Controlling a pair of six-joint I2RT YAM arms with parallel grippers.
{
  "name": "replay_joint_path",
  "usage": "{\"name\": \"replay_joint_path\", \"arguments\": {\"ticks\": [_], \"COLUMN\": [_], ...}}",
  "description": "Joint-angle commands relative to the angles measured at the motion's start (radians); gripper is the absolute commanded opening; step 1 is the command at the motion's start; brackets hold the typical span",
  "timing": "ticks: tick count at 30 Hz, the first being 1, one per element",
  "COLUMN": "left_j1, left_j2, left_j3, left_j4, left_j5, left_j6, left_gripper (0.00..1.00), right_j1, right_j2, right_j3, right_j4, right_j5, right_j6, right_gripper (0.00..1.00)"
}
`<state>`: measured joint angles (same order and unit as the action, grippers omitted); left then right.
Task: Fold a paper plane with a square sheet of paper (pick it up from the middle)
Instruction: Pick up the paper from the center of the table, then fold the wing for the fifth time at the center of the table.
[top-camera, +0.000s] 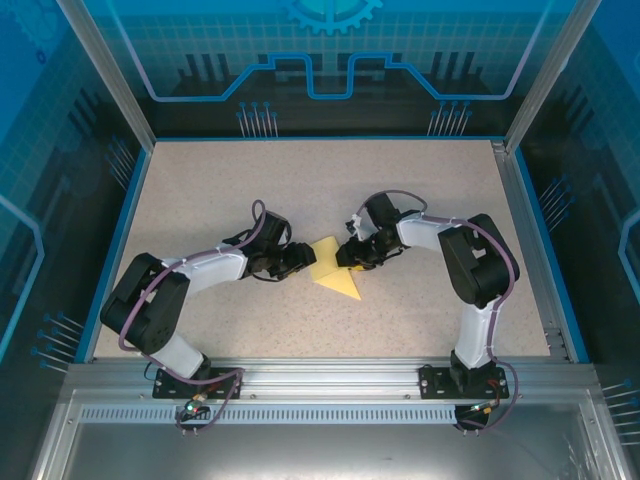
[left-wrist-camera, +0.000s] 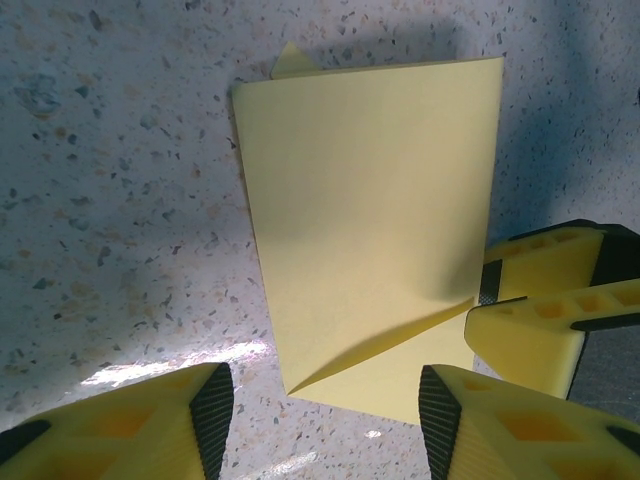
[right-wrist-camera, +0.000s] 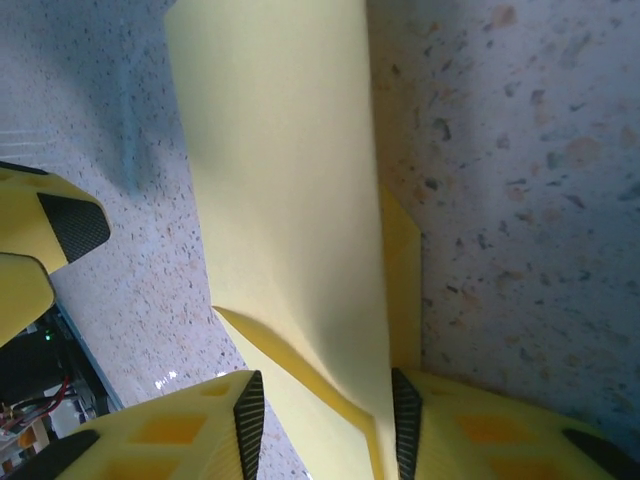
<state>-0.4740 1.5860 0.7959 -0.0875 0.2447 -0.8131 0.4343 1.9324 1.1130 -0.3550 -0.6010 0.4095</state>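
Lying near the middle of the table (top-camera: 300, 190), the paper (top-camera: 336, 272) sits between the two grippers, one at either side of it. It is pale yellow and partly folded — one flap is turned over the rest, and in the left wrist view a small corner of a lower layer pokes out at the far edge.

The left gripper (top-camera: 301, 259) is part open. From its own camera the two dark pads (left-wrist-camera: 212, 405) stand to either side of the paper's near edge. The left pad is over bare table, apart from the sheet, and the right one is at the sheet's near corner. Whether that right pad touches the paper I cannot tell. It holds nothing.

The right gripper (top-camera: 348, 255) is at the paper's opposite edge. In its wrist view its pads (right-wrist-camera: 249, 420) stand part-way apart, and a raised fold of the paper runs down between them — the sheet fills the gap, with a lower layer showing beneath the crease. In the left wrist view its fingers (left-wrist-camera: 530, 335) bracket the end of that crease, where the flap lifts off the table. Whether the pads press on the paper or only straddle it I cannot tell.
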Motion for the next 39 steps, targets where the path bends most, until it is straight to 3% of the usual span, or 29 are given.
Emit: {"name": "replay_joint_path", "arguments": {"ticks": [1, 13, 21, 31, 35, 39], "left_j1": [0.007, 0.038, 0.110, 0.148, 0.157, 0.163], "left_j2": [-0.004, -0.022, -0.003, 0.104, 0.142, 0.152], "left_j3": [0.016, -0.016, -0.057, -0.065, -0.070, -0.075], "left_j4": [-0.005, 0.061, 0.224, 0.449, 0.499, 0.537], "left_j5": [0.018, 0.070, 0.213, 0.395, 0.426, 0.442], "left_j6": [0.006, -0.023, -0.063, -0.150, -0.179, -0.195], "left_gripper": [0.55, 0.58, 0.69, 0.70, 0.68, 0.54], "right_j1": [0.012, -0.024, -0.083, -0.100, -0.101, -0.101], "right_j2": [0.011, -0.045, -0.106, -0.109, -0.113, -0.106], "right_j3": [0.011, -0.042, -0.117, -0.133, -0.134, -0.123], "right_j4": [-0.010, 0.086, 0.233, 0.299, 0.306, 0.259], "right_j5": [-0.047, -0.158, -0.311, -0.405, -0.416, -0.385], "right_j6": [-0.025, 0.039, 0.137, 0.177, 0.180, 0.151], "right_gripper": [0.35, 0.05, 0.01, 0.02, 0.03, 0.04]}}
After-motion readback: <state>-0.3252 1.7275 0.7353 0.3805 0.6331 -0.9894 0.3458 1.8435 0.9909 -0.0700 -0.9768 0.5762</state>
